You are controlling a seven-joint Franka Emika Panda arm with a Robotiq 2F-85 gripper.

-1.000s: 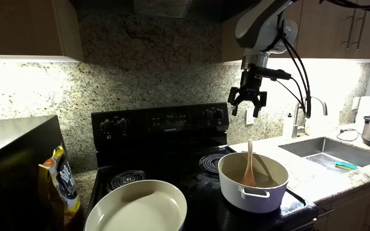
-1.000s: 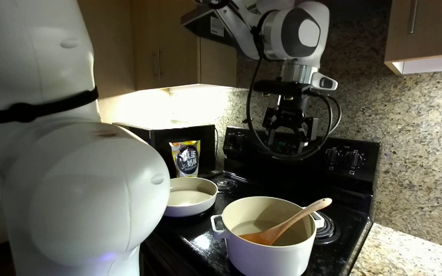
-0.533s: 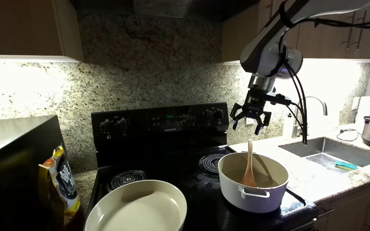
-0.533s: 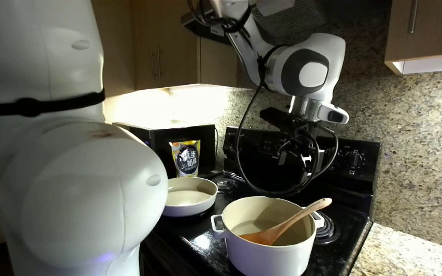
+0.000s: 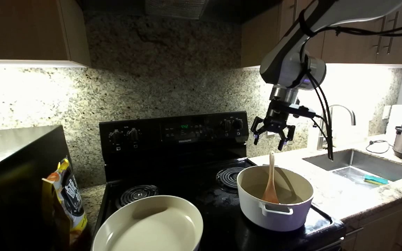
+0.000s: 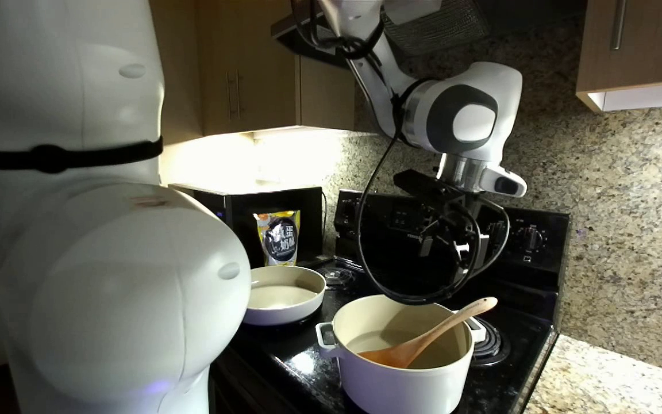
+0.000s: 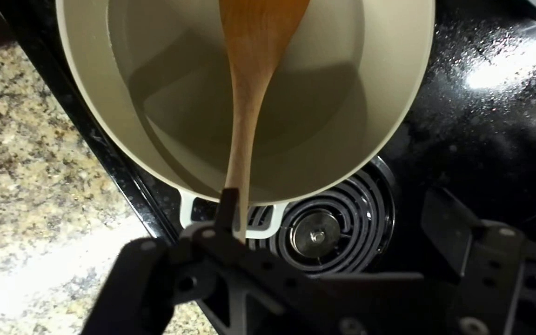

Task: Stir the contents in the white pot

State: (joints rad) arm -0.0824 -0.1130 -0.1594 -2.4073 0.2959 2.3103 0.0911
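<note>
Though near the spoon [image 5: 270, 185], jaws wide apart.

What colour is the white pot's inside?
Beige; the pot's inside shows best in the wrist view.

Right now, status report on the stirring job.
Tool open, empty. White pot on stovetop, wooden spoon leaning inside. Cable loop dangling by tool, possible snag.
</note>
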